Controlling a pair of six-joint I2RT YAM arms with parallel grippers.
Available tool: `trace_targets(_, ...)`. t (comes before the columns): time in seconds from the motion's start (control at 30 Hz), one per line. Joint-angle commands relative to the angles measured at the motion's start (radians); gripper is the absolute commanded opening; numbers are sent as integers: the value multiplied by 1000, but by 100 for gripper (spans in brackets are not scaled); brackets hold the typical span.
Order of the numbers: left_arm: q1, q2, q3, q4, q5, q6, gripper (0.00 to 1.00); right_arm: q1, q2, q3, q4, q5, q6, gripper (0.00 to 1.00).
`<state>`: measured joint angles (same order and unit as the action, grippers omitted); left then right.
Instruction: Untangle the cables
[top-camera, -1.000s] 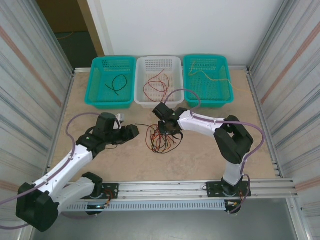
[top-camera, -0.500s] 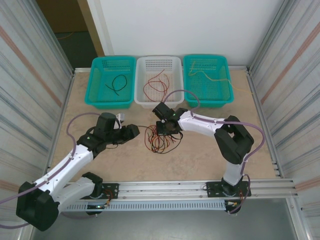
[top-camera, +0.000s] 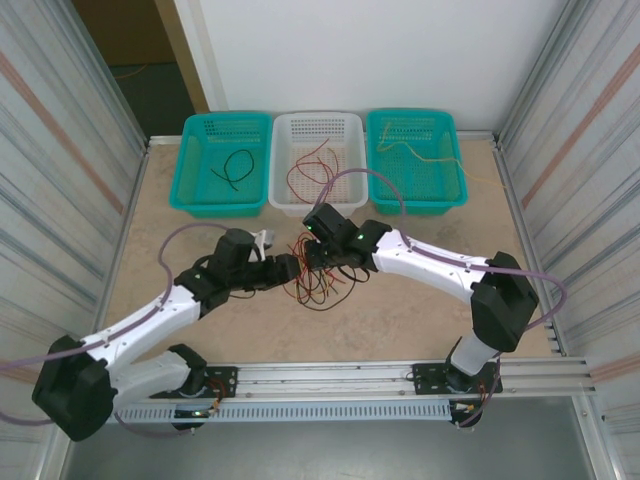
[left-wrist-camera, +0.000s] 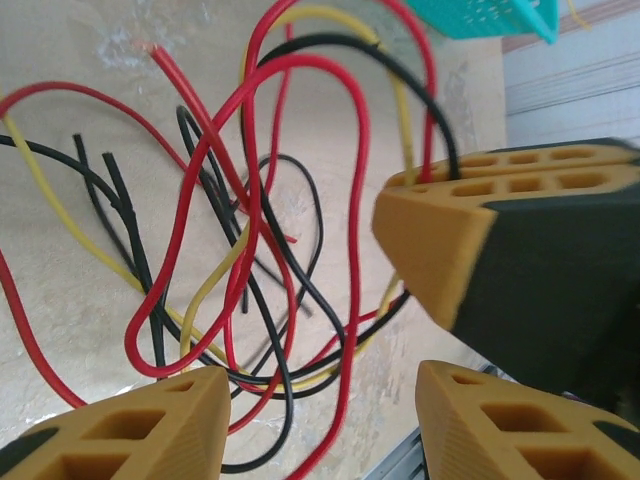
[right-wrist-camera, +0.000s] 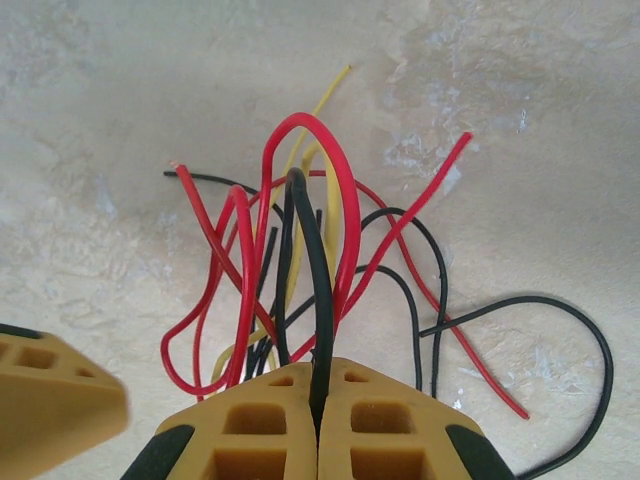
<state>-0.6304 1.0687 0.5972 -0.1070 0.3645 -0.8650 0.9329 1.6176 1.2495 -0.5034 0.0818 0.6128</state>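
R claw (right-wrist-camera: 318, 400) clamped tight on cables (right-wrist-camera: 320, 290): I see a black strand in the seam. L claw (left-wrist-camera: 320, 420) approx half wide, gripping nothing. Tangle lies mid-table (top-camera: 400, 320) btwn both claws, near white basket (top-camera: 300, 205).

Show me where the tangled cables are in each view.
Top external: cables in the middle, at the right gripper.
Left wrist: cables left and centre.
Right wrist: cables at centre, above the shut jaws.
Shared landmark: the right gripper, shut on the cables.
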Motion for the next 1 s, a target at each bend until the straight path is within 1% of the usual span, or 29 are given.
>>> trace_targets(0.0,-17,56,9,60,-26,13,50,1,-43,-10,0,8,-25,0)
trace_targets(0.1,-38,104,26,83,-21,21,43,4,-62,-23,8,-1,-27,1)
trace_targets(0.23,-62,145,54,88,-25,29,29,4,-71,-33,8,-1,-30,1)
trace_targets(0.4,-63,140,59,84,-34,34,17,6,-74,-38,-1,7,-36,0)
trace_targets(0.47,-63,133,59,83,-37,41,16,5,-72,-38,-4,7,-38,0)
trace_targets(0.5,-62,130,62,77,-36,49,18,6,-73,-36,-6,6,-38,0)
trace_targets(0.6,-62,123,72,49,-48,78,34,6,-75,-32,-6,1,-42,0)
trace_targets(0.67,-62,123,77,27,-59,92,34,6,-77,-30,-6,-2,-47,0)
trace_targets(0.77,-62,132,79,16,-61,103,32,6,-81,-30,-6,-2,-47,0)
trace_targets(0.8,-61,134,77,19,-57,100,29,6,-82,-30,-4,-4,-47,0)
trace_targets(0.97,-62,122,77,24,-50,89,10,6,-82,-34,-9,9,-45,0)
